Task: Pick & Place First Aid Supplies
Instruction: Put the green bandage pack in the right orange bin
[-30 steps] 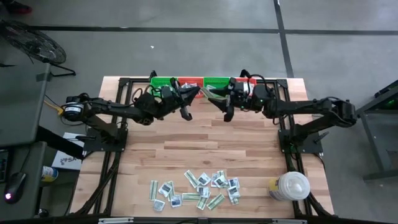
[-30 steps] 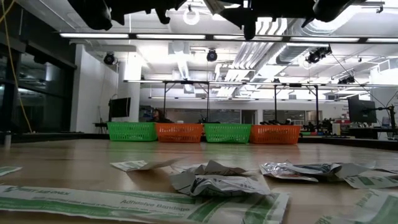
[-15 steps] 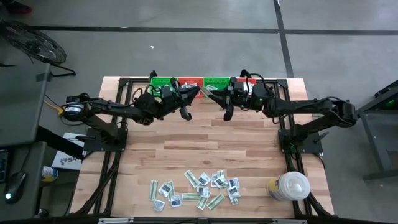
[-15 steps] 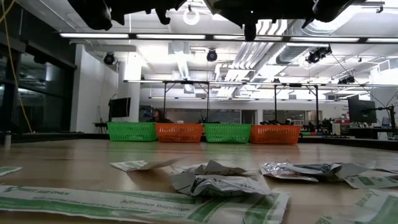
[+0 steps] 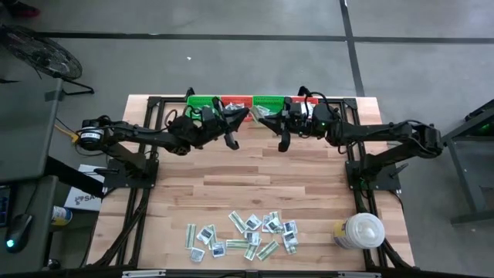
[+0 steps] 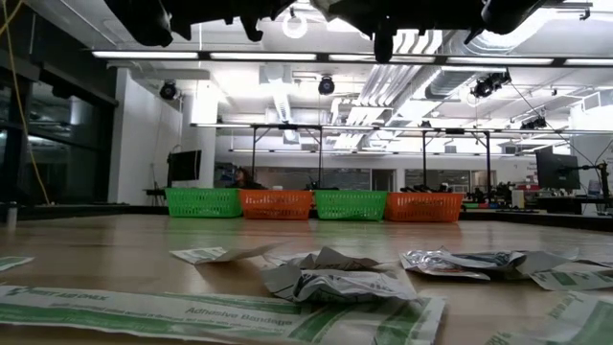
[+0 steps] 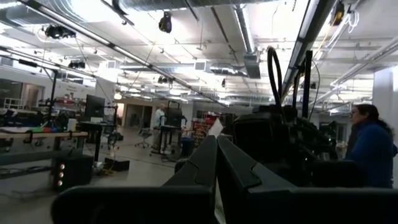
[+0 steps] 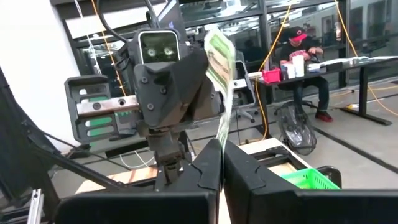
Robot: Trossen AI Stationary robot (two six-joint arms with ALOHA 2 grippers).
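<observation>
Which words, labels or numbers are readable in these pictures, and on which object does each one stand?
"Adhesive Bandages": on the long green-and-white strip packet lying nearest in the low view.
A second word to its left on that packet: too blurred to read.
Print on the other packets and the white round container: too small to read.

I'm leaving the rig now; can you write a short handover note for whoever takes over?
Right gripper: shut on a pale-green strip packet, held up near the baskets at the table's far edge.
Left gripper: shut, facing it; a white edge shows between its fingers, unclear what.
Loose packets: clustered at the near edge, beside the white lidded container.
Left: drop the held packet, clear the pile.
</observation>
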